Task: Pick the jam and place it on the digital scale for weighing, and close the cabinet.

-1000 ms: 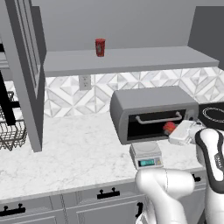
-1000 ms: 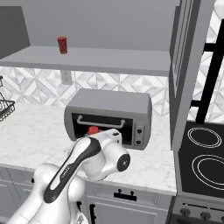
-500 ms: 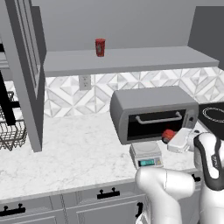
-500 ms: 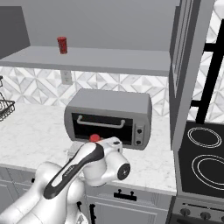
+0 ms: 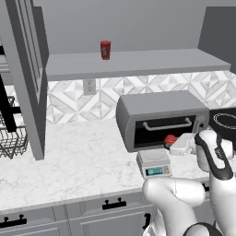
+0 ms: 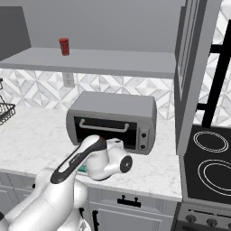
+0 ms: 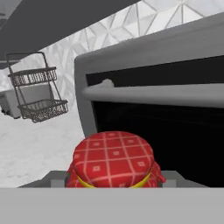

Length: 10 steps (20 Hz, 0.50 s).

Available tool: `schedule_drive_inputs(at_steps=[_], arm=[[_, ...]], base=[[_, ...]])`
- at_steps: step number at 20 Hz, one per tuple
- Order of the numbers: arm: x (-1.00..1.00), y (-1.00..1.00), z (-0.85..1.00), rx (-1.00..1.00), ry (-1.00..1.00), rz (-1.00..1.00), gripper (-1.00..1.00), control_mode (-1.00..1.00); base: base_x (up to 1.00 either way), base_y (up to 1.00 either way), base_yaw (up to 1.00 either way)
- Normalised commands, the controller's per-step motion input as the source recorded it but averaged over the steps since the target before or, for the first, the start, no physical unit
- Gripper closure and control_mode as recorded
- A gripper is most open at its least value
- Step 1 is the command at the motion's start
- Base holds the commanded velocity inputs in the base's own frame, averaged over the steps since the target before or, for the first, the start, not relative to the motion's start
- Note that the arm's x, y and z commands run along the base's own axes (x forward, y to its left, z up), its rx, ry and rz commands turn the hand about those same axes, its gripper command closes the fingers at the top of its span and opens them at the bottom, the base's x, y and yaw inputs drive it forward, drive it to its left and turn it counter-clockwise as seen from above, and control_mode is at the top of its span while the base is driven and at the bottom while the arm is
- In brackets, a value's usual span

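We see the jam (image 5: 170, 139) held up in front of the toaster oven (image 5: 161, 118), just right of and slightly above the digital scale (image 5: 154, 162), not resting on it. In the hand view the jam (image 7: 113, 160) sits close at the bottom with its red checked lid toward us, the oven's handle bar and dark window right behind it. The gripper (image 5: 177, 145) is at the jar, and the jaws are closed on it, as the jar moves along with the gripper.

The scale stands on the marble surface (image 5: 83, 161) at the oven's front left corner, its teal display facing the front edge. In the right base view the arm covers most of the scale; a bit of teal shows under the forearm.

The cabinet (image 5: 27, 73) is open, its door swung out at the left of the left base view. A red can (image 5: 105, 50) stands on the shelf (image 5: 138, 62) above the oven. A wire basket (image 7: 37, 94) sits on the surface well left of the oven. The stove (image 6: 212, 167) lies right of the oven.
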Motion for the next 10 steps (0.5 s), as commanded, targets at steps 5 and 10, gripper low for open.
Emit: schedule_drive_inputs(at_steps=[5, 10], arm=[[0.13, 0.0, -0.17, 0.0, 0.04, 0.18, 1.0, -1.0], [0.13, 0.25, -0.29, 0.0, 0.0, 0.03, 1.0, -1.0]], base=[[0.0, 0.0, 0.0], [0.0, 0.0, 0.0]])
